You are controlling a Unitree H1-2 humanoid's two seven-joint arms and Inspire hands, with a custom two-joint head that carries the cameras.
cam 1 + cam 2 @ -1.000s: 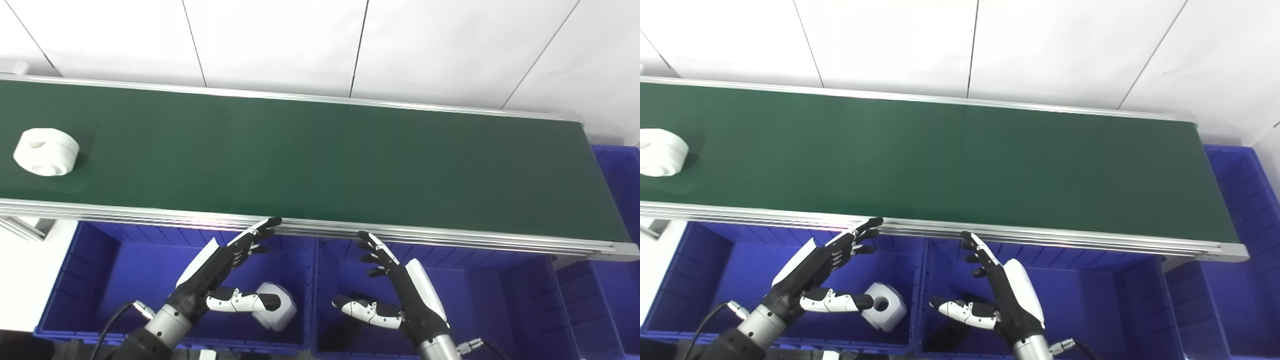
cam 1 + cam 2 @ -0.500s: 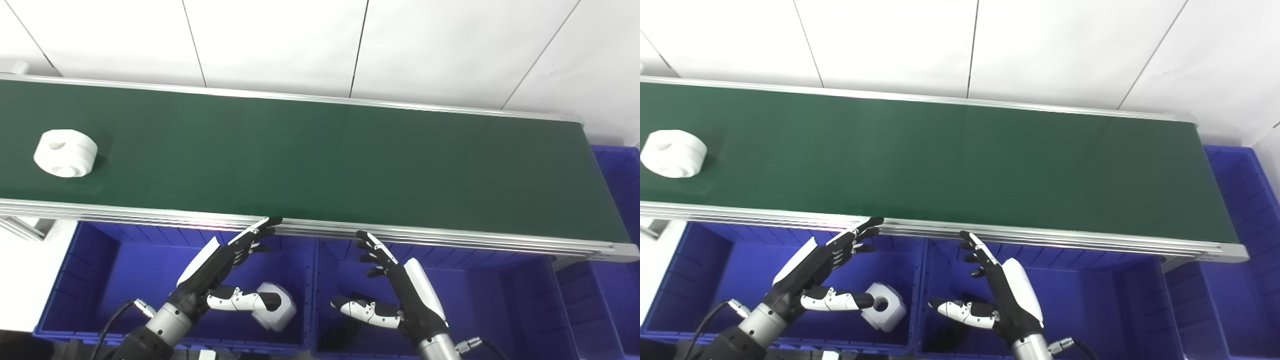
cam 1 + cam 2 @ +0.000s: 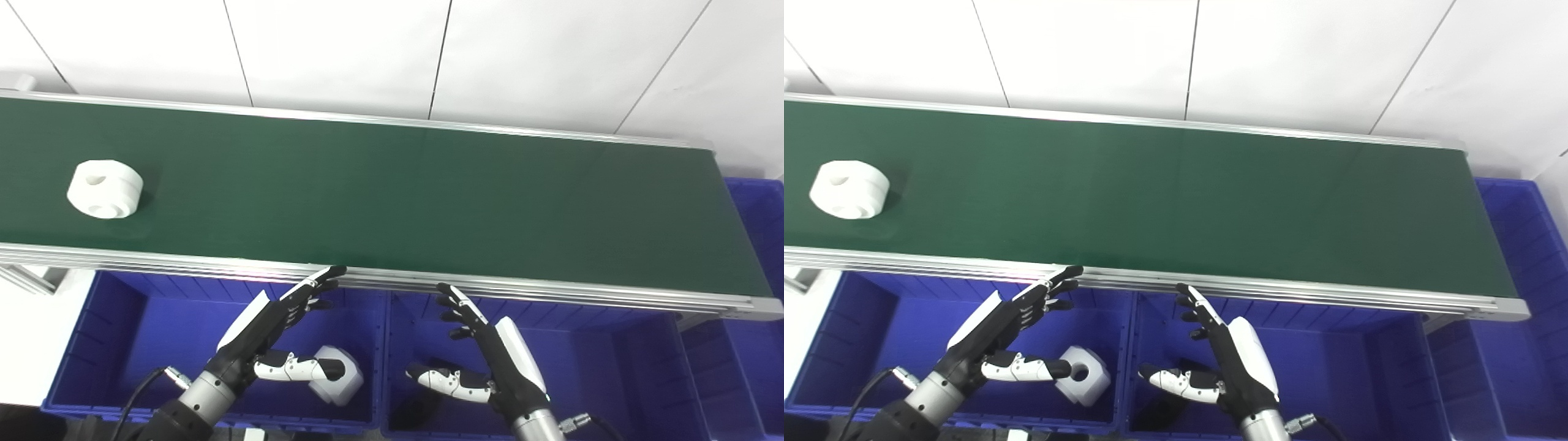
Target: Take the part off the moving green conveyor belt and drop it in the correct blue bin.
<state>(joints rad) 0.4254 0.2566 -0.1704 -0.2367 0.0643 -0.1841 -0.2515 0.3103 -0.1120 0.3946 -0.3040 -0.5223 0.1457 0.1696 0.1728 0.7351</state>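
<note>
My left hand (image 3: 263, 334) spread open, empty, above left blue plastic bin (image 3: 116, 343); white hexagonal block with round hole (image 3: 1082, 375) lies in that bin. My right hand (image 3: 490, 361) open too, holding nothing, over middle blue plastic bin (image 3: 588, 367). Fingertips of both near aluminium belt rail (image 3: 392, 280). Beyond, white round plastic part (image 3: 105, 188) sits on dark green conveyor belt (image 3: 392, 196), far left, well apart from both hands.

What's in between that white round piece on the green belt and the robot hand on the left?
Only bare green belt and its metal edge rail lie between the white round part and the left robot hand; both eye views show this.
</note>
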